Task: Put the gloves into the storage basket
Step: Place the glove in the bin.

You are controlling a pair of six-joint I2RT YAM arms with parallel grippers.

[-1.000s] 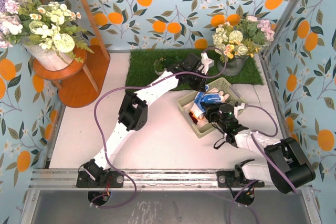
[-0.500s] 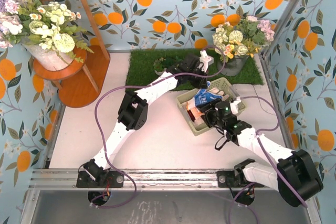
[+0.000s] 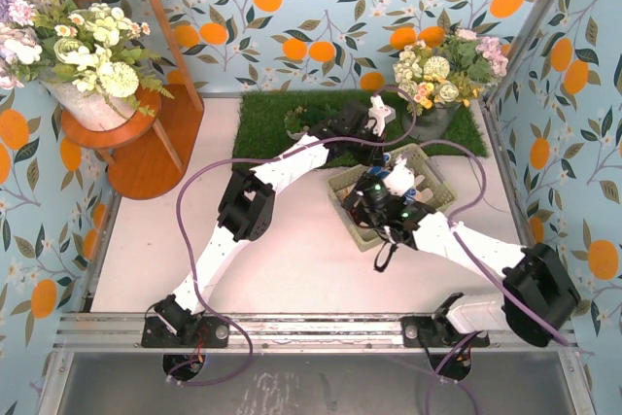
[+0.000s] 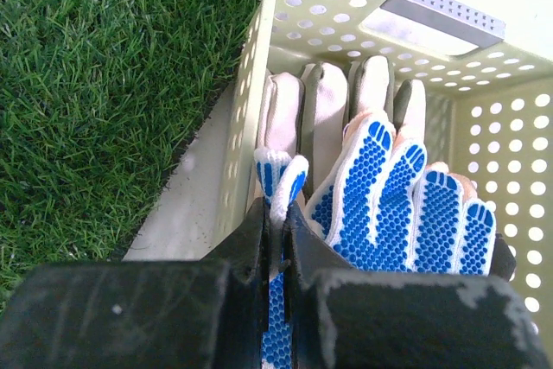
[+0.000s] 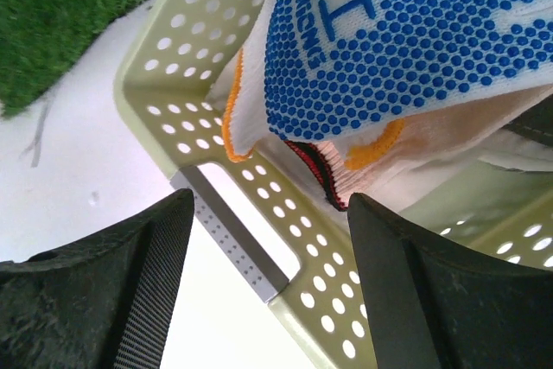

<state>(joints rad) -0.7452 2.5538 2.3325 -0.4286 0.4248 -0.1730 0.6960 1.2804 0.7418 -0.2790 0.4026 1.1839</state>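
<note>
So the blue-and-white dotted knit glove [image 4: 389, 187] is lying on top of the pile inside the pale green perforated plastic basket [image 4: 346, 6], fingers pointing toward the basket's far end wall with the handle slot. Under it, flat on the basket floor, there's a grey-and-cream work glove [image 4: 324, 110]. From the right wrist view you can see the dotted glove's orange cuff edge, with a peach glove [image 5: 389, 162] with a red-trimmed cuff tucked beneath it.

The left gripper [image 4: 276, 218] is pressed together and pinching the thumb of the dotted glove, right at the basket's long side wall. The right gripper [image 5: 270, 213] is spread wide with nothing in it, hanging over the basket's end with the handle slot, the wall showing between its fingers.

The basket sits on the white worktop [image 5: 78, 153], just beside the edge of a green artificial grass mat [image 4: 104, 84].
</note>
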